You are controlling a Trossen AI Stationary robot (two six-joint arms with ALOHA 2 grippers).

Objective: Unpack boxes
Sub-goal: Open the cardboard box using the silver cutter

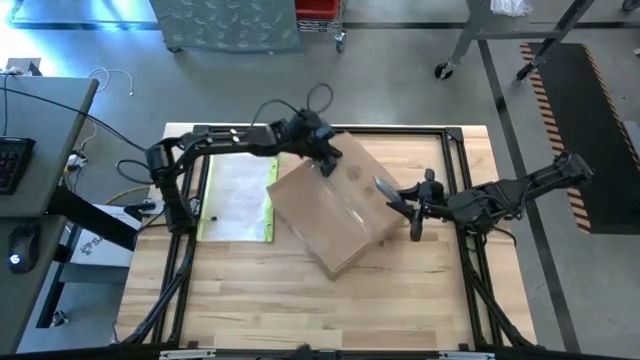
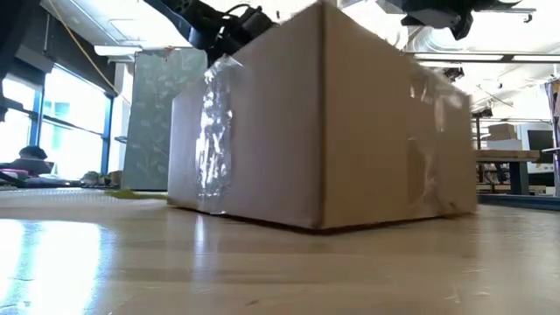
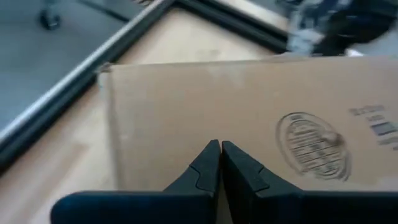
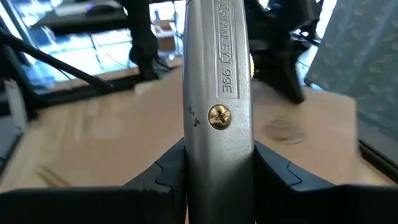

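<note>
Wood table point(image 2: 262, 271) w/ carton point(image 2: 324, 122), concrete floor point(image 1: 400, 90) beyond.

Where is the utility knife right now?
The utility knife is clamped in the right claw, held over the right end of the cardboard box in the high view, blade end toward the box top.

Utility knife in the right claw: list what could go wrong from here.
1. The right claw grips the utility knife only near one end, so it may twist when it meets the cardboard box.
2. The left claw, shut over the box top, might sit in the blade's path.
3. A deep cut might damage unseen contents.
</note>
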